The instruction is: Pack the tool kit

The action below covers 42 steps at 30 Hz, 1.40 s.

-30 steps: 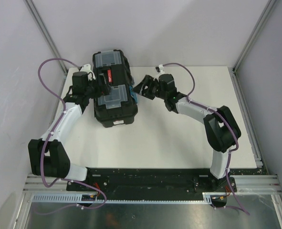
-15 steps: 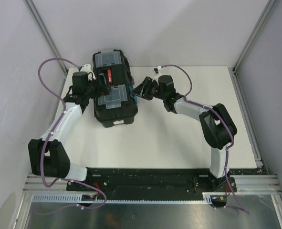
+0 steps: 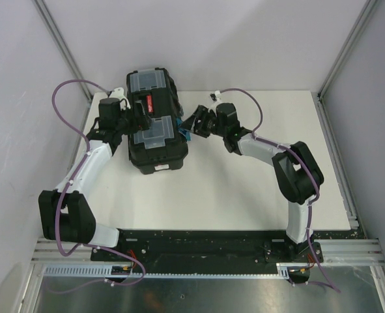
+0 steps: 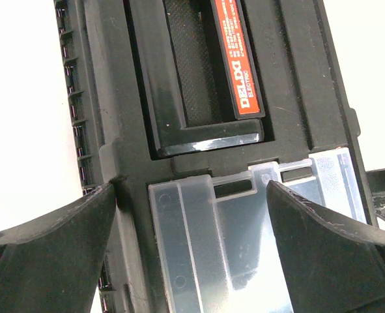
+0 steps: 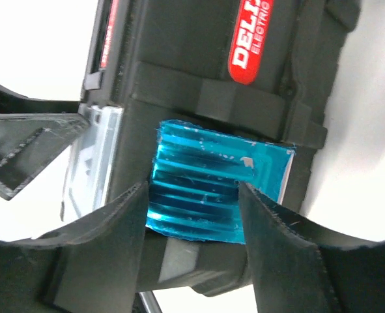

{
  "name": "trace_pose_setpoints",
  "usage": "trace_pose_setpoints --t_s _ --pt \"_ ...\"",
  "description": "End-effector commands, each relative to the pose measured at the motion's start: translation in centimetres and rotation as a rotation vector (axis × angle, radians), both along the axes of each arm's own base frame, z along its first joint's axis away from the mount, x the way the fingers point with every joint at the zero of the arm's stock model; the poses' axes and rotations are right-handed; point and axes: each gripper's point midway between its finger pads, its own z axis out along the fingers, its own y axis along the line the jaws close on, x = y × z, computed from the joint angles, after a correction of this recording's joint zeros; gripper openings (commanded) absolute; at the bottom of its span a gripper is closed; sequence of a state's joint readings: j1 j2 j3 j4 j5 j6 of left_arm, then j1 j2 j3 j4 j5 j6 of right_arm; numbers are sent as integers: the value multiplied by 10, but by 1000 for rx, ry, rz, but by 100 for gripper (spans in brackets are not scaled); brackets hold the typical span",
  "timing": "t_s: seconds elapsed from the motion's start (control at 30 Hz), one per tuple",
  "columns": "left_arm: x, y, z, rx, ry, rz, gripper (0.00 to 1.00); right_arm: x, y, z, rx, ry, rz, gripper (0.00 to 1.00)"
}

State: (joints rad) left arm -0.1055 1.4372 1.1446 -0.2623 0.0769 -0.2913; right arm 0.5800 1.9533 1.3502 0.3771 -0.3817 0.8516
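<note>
Toolbox point(image 3: 156, 153), seen from above, sits lid on top, far left on the counter point(image 3: 244, 189). Left wrist: left tool point(image 4: 192, 195) spread wide astride the clear lid compartment point(image 4: 244, 248), likely bracing. Right wrist: right tool point(image 5: 192, 189) half-parted around the blue latch point(image 5: 199, 176), probably to snap it; grip uncertain.

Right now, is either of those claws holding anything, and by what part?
The right gripper is part open at the black plastic toolbox's ribbed blue latch, not holding it yet. The left gripper is open, holding nothing.
</note>
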Motion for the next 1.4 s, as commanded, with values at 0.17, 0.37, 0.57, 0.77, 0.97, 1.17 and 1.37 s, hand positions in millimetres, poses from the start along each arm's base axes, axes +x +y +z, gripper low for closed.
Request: trace_pose_setpoints --t_s 0.17,0.37,0.57,0.77,0.97,1.17,1.37 --pt "-66 7 -113 149 415 -67 97 -2 -10 11 -85 -69 -10 74" --pt "-67 7 -113 149 414 -68 97 -6 2 -8 -46 -10 55 69" --pt "-67 7 -112 148 412 -68 97 -7 7 -41 -58 56 81 60" --pt "-67 7 -112 148 413 -69 97 -8 7 -63 -132 51 79 68" --pt "-65 7 -110 147 406 -68 97 -10 12 -73 -144 68 91 67" --pt "-60 7 -100 145 377 -60 97 1 0 -50 -139 41 24 66" --pt "-51 9 -79 140 321 -22 99 18 -26 -10 -123 -4 -71 82"
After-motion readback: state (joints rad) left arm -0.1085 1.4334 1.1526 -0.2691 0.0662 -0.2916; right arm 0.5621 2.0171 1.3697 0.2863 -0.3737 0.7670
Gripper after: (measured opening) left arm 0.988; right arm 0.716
